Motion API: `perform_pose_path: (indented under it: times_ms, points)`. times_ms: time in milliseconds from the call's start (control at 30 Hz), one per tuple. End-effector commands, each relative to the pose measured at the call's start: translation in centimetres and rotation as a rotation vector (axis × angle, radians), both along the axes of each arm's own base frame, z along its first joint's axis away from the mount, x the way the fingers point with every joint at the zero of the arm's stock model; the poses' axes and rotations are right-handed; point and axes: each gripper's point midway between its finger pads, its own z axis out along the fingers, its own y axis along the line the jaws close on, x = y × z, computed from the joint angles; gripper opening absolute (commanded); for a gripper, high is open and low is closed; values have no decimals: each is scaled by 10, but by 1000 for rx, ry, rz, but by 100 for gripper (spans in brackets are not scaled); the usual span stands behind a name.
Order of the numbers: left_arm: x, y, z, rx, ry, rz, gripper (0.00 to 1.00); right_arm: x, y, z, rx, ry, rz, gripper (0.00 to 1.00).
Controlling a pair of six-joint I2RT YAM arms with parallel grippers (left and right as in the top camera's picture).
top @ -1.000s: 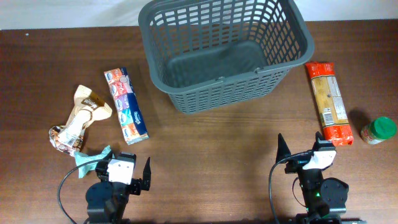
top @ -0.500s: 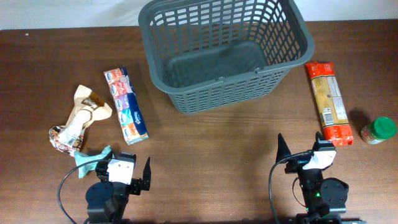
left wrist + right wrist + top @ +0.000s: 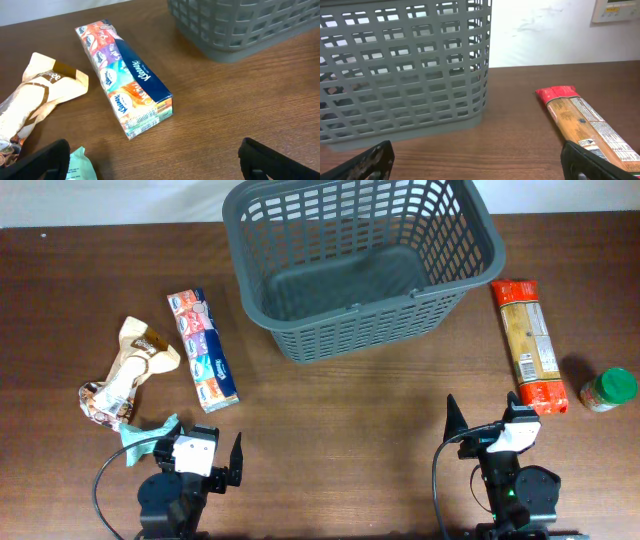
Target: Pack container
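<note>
Grey basket (image 3: 350, 332) at far side of desk (image 3: 340, 430); left claw (image 3: 155, 165) and right claw (image 3: 477, 162) near side, both spread apart.

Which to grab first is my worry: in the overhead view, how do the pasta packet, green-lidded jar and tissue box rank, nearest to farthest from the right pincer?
1. Pasta packet, just right of the right pincer.
2. Green-lidded jar, farther right.
3. Tissue box, far over on the left side.
</note>
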Motion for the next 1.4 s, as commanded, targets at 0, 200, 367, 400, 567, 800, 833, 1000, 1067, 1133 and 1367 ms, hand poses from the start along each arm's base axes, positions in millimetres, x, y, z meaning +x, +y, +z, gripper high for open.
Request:
perform_pose_path:
  times_ms: [0, 200, 367, 400, 567, 800, 833, 1000, 1067, 1133, 1367]
  points:
    - [0, 0, 0, 7, -8, -8, 99, 0, 5, -2, 4, -4, 22, 99]
    - [0, 0, 0, 7, -8, -8, 99, 0, 5, -2, 4, -4, 22, 99]
    - [0, 0, 0, 7, -9, -8, 99, 0, 5, -2, 4, -4, 22, 99]
    - [1, 0, 0, 7, -11, -8, 99, 0, 5, -2, 4, -4, 23, 99]
    - [1, -1, 1, 6, -12, -10, 99, 0, 5, -2, 4, -4, 22, 99]
    - [12, -15, 40, -55, -175, -79, 99, 0, 6, -1, 8, -5, 29, 99]
    - [13, -19, 48, -60, -210, -101, 99, 0, 4, 0, 3, -9, 21, 99]
    - [13, -39, 77, -160, -299, -199, 99, -1, 13, 9, 11, -37, 71, 99]
    - [8, -49, 80, -201, -270, -257, 99, -4, 25, 18, 17, -52, 141, 99]
    - [3, -58, 83, -244, -214, -296, 99, -10, 31, 27, 60, -35, 176, 99]
    - [-21, -97, 110, -311, -224, -570, 99, -47, 29, 47, -12, 136, 175, 99]
